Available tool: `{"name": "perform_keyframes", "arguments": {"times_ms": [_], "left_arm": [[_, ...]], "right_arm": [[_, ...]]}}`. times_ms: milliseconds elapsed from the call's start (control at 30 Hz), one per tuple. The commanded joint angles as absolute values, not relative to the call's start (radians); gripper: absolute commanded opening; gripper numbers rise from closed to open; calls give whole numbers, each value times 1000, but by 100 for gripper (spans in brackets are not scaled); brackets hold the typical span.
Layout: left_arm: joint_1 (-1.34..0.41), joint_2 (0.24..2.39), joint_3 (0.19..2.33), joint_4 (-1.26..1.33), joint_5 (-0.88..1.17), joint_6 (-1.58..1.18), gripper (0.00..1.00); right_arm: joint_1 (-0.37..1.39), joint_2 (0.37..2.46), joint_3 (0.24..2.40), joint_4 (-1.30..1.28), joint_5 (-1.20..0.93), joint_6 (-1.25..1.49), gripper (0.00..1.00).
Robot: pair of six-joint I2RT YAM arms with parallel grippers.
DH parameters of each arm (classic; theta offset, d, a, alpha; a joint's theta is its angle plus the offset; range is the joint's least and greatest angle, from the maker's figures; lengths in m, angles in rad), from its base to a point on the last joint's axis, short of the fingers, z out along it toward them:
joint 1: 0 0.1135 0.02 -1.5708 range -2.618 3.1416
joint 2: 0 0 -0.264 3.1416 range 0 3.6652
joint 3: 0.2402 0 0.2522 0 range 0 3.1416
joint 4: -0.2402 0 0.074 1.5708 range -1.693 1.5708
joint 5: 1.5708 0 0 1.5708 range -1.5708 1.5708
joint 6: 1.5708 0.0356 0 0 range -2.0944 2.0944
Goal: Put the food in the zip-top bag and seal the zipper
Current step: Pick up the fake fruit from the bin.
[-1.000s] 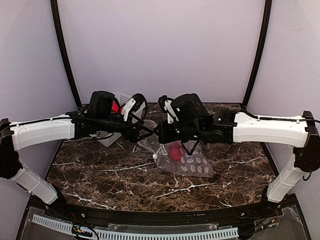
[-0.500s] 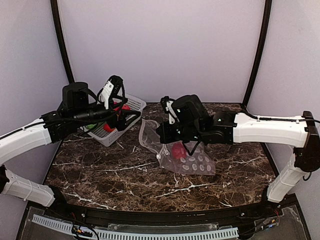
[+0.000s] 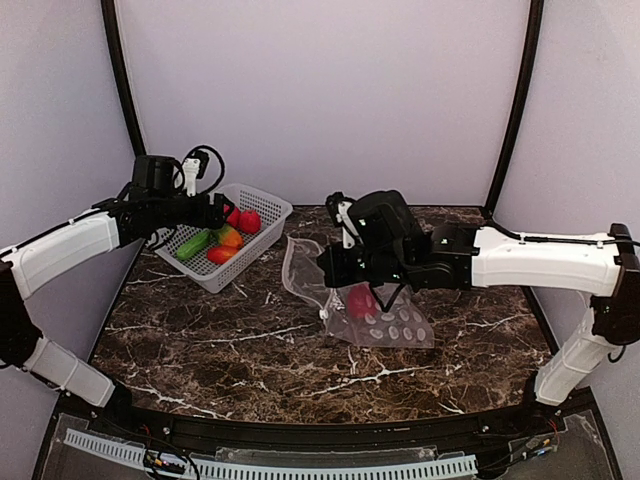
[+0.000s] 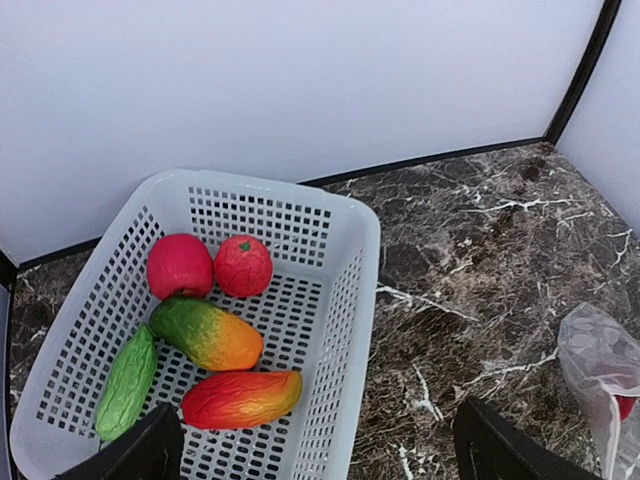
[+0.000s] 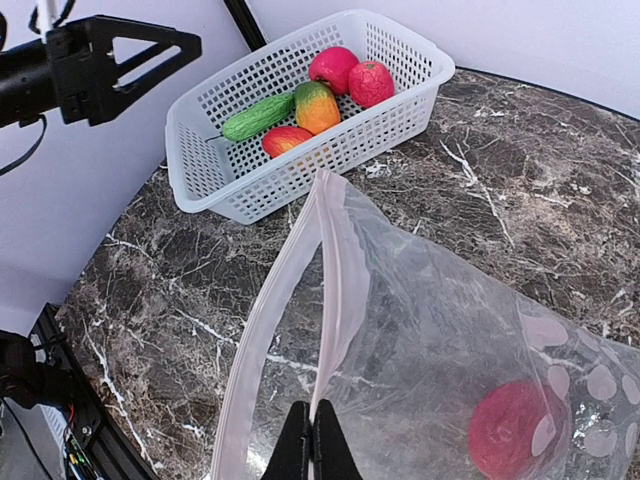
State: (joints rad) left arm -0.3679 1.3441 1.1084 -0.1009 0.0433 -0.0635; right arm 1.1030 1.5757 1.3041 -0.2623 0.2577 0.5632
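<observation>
Zipper point(image 5: 343, 280) pinched inside right claw point(image 5: 313, 418).

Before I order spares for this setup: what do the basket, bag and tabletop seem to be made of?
Basket: white moulded plastic, matt, by its even lattice holes. Bag: thin clear plastic film, glossy and creased, the fruit showing through. Tabletop: dark marble with white veins, or perhaps a printed laminate.

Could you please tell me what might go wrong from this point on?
The right gripper pinches the zip-top bag at one spot on its rim, so the thin plastic may slip free or the mouth may sag shut. The food in the basket lies packed together, so the open left gripper could nudge neighbours or snag the lattice wall.
</observation>
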Motion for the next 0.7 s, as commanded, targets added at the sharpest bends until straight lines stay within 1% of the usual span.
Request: {"name": "perform_keyframes", "arguments": {"times_ms": [0, 200, 333, 500, 667], "left_arm": [[-317, 1452, 1186, -238, 65, -99, 93], [-229, 1599, 1260, -284, 156, -136, 89], [-194, 1695, 1309, -326, 192, -162, 83], [-168, 1787, 1338, -356, 218, -197, 83], [-150, 1827, 1343, -371, 237, -240, 85]], "right_arm": [[1095, 1544, 1286, -246, 277, 569, 0], [1095, 1529, 1265, -239, 284, 568, 0], [1095, 1525, 1258, -235, 284, 569, 0], [1095, 1525, 1255, -232, 281, 566, 0], [1095, 1524, 1252, -229, 279, 565, 0]]}}
